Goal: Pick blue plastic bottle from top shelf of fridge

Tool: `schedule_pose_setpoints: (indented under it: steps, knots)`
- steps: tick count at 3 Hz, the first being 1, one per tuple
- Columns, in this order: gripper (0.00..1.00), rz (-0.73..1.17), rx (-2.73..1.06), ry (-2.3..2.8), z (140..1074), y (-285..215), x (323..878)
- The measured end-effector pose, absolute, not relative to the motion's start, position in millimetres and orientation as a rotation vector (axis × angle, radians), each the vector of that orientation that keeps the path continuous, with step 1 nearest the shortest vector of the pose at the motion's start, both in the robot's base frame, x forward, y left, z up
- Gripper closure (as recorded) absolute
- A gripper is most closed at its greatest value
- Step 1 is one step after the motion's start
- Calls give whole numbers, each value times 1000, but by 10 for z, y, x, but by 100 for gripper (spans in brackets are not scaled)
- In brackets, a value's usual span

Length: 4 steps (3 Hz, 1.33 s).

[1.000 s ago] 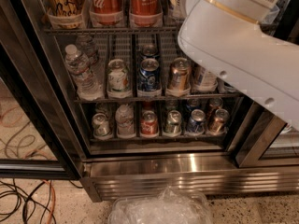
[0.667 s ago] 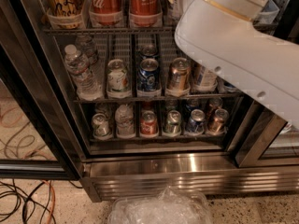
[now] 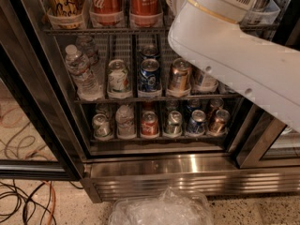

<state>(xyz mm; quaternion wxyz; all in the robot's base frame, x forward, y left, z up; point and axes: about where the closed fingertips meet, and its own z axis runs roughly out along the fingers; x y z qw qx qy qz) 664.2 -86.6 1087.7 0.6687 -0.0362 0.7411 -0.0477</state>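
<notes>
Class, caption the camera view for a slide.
White arm overlaps the fridge at its top shelf; gripper out of view.

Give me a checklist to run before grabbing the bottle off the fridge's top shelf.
1. Target seen: no blue plastic bottle in clear view on the top shelf, not ok.
2. Pincer located: out of view, beyond the white arm at upper right, not ok.
3. Pincer lined up with the bottle: cannot tell.
4. Room beside target: cannot tell.
5. Floor before fridge: cables and crumpled plastic lie there, not ok.
</notes>
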Motion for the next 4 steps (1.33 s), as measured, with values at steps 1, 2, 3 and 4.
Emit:
schedule_pose_setpoints:
  steps: [1,2,3,4]
  knots:
    - [76,-108,-79,1670,10881,-870,6642]
    - [98,-108,-79,1670,10881,-870,6641]
    - [100,-108,-76,1607,11038,-861,6565]
    - [100,-102,-83,1568,11152,-840,6465]
